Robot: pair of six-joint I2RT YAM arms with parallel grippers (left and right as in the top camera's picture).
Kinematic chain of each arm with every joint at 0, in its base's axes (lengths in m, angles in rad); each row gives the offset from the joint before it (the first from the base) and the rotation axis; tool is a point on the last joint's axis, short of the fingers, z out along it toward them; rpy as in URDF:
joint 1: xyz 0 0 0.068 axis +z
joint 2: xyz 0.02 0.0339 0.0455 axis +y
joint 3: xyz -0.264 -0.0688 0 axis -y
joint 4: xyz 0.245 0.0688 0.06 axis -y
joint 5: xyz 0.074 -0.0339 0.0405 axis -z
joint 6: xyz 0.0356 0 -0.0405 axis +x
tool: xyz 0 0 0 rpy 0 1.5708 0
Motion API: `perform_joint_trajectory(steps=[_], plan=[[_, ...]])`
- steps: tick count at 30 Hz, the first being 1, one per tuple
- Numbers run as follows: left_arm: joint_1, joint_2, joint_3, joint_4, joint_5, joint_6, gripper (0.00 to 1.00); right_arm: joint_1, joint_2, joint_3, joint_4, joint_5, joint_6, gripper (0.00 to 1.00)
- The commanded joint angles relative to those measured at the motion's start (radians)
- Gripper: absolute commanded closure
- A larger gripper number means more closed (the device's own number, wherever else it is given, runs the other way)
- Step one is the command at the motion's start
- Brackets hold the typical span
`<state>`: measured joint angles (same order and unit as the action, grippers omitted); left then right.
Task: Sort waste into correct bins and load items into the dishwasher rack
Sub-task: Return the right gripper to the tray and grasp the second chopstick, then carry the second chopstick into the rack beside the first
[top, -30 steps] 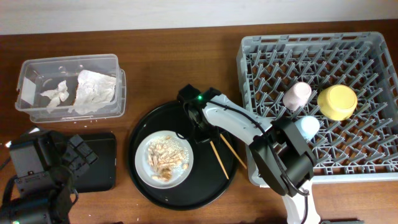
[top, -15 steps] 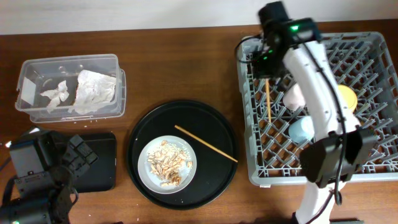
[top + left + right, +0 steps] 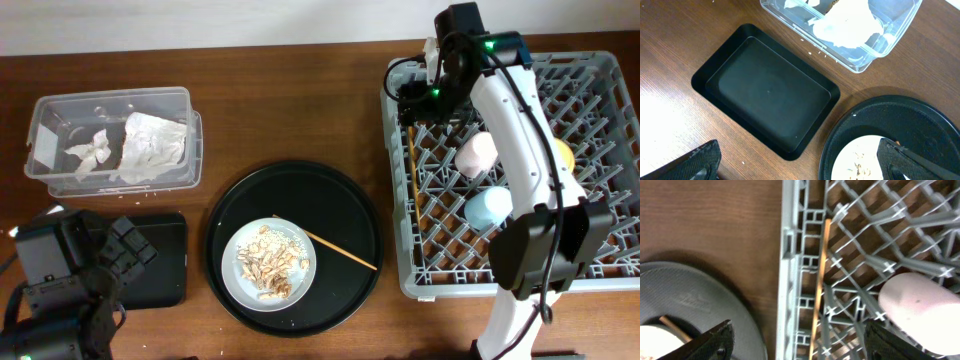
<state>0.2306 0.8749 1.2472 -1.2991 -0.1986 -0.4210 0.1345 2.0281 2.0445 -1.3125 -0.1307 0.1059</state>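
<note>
My right gripper hangs open over the back left corner of the grey dishwasher rack. One wooden chopstick lies loose in the rack along its left wall, free of the fingers. The second chopstick rests on the round black tray beside the white plate, which carries beige food scraps. In the rack sit a pink cup, a light-blue cup and a yellow bowl, partly hidden by the arm. My left gripper is open and empty above the shallow black tray.
The clear tub at the back left holds crumpled white napkins. The large round black tray sits mid-table between the bins and the rack. The right arm stretches across the rack's middle from the front edge.
The right gripper carried one chopstick from the round tray to the rack, then opened and released it there. The other chopstick shifted a little on the tray. The left arm stayed still.
</note>
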Motion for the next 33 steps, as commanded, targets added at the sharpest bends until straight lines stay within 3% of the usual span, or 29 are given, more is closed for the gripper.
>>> perform_joint_trajectory(steps=[1, 5, 7, 9, 12, 18, 25, 27, 33], plan=[[0.004, -0.004, 0.004, -0.001, 0.0, -0.012, 0.01, 0.043, -0.006, -0.005, -0.027, -0.121, 0.005, 0.19], [0.004, -0.004, 0.004, -0.001, 0.0, -0.013, 0.01, 0.215, -0.006, -0.012, -0.042, -0.096, -0.13, 0.28], [0.004, -0.004, 0.004, -0.001, 0.0, -0.013, 0.01, 0.298, -0.006, -0.046, -0.043, 0.034, -0.155, 0.34], [0.004, -0.004, 0.004, -0.001, 0.0, -0.013, 0.01, 0.374, -0.006, -0.125, -0.05, 0.158, -0.155, 0.43], [0.004, -0.004, 0.004, -0.001, 0.0, -0.013, 0.01, 0.454, -0.006, -0.3, -0.086, 0.143, -0.151, 0.48], [0.004, -0.004, 0.004, -0.001, 0.0, -0.013, 0.01, 0.535, -0.006, -0.493, 0.018, -0.02, -0.155, 0.49], [0.004, -0.004, 0.004, -0.001, 0.0, -0.013, 0.01, 0.64, -0.006, -0.571, 0.124, -0.014, -0.155, 0.5], [0.004, -0.004, 0.004, -0.001, 0.0, -0.012, 0.01, 0.65, -0.006, -0.571, 0.165, -0.008, -0.154, 0.55], [0.004, -0.004, 0.004, -0.001, 0.0, -0.012, 0.01, 0.65, -0.006, -0.577, 0.199, 0.128, -0.15, 0.55]])
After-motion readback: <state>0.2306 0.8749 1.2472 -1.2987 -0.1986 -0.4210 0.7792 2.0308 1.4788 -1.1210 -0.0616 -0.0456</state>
